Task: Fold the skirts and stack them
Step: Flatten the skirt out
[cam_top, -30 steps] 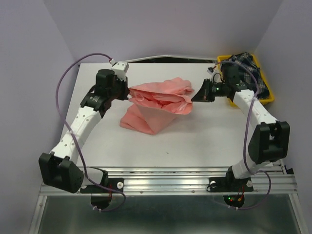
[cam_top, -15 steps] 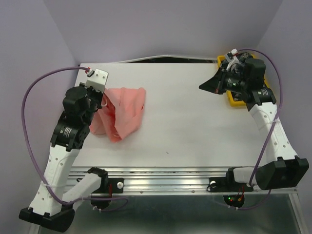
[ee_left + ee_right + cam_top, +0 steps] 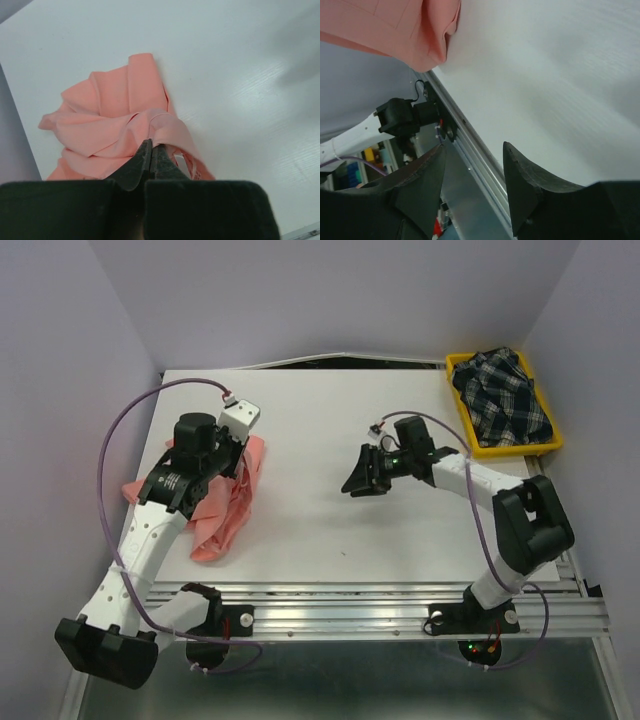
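Note:
The salmon-pink skirt [image 3: 218,518] lies crumpled near the table's left edge, one corner hanging over it. My left gripper [image 3: 232,462] is shut on a fold of it; the left wrist view shows the jaws [image 3: 150,146] pinching the pink cloth [image 3: 107,120]. Over the middle of the table my right gripper [image 3: 353,481] stands open, empty and pointing left. In the right wrist view its fingers [image 3: 474,146] are spread, with an edge of the pink skirt [image 3: 395,25] beyond them. The dark plaid skirt [image 3: 500,398] lies bunched in the yellow tray.
The yellow tray [image 3: 513,449] sits at the table's back right corner. The white table [image 3: 330,530] has a metal rail along its near edge [image 3: 380,592]. Lilac walls close in on the left, back and right. Purple cables loop from both wrists.
The left gripper has pulled the pink skirt from the back middle to the left edge. The right gripper let go of it, drew back a little to the right and came forward to mid-table, opening.

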`<move>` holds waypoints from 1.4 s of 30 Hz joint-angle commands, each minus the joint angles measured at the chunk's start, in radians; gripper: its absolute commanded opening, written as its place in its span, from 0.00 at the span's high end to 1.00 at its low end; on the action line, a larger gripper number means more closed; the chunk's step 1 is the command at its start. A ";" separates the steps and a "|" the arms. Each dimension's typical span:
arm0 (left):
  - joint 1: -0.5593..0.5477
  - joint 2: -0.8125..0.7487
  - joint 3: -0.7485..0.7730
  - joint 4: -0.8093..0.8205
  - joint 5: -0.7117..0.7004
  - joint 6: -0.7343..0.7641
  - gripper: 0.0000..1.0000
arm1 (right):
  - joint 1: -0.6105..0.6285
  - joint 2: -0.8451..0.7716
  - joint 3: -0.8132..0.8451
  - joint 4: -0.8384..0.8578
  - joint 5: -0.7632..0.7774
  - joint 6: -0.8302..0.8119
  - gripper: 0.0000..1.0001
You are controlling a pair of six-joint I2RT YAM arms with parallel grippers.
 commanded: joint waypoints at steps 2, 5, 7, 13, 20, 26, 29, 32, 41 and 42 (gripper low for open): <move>0.000 0.065 0.114 0.078 0.058 -0.069 1.00 | 0.176 0.091 -0.056 0.448 -0.053 0.318 0.44; 0.002 0.086 0.137 0.091 0.022 -0.101 1.00 | 0.253 0.198 -0.050 0.600 -0.044 0.456 0.43; 0.002 0.074 0.153 0.116 0.002 -0.124 1.00 | 0.308 0.281 -0.016 0.660 -0.021 0.530 0.42; 0.003 0.123 0.255 0.157 -0.049 -0.213 1.00 | 0.330 0.421 0.041 0.780 -0.015 0.639 0.38; 0.014 0.097 0.193 0.176 0.025 -0.244 1.00 | 0.330 0.414 -0.025 0.873 0.028 0.712 0.16; 0.015 -0.004 0.004 0.125 0.034 -0.195 1.00 | 0.281 0.445 -0.041 0.929 0.054 0.740 0.17; 0.015 -0.048 -0.069 0.093 0.034 -0.161 1.00 | 0.258 0.436 -0.081 0.953 0.057 0.746 0.21; 0.015 -0.085 -0.126 0.078 0.031 -0.138 1.00 | 0.258 0.430 -0.104 0.950 0.056 0.737 0.22; 0.037 -0.090 -0.050 -0.010 0.018 -0.086 1.00 | 0.191 0.336 -0.237 0.863 0.060 0.668 0.09; 0.037 -0.098 -0.042 -0.022 0.035 -0.063 1.00 | 0.191 0.336 -0.242 0.864 0.065 0.671 0.09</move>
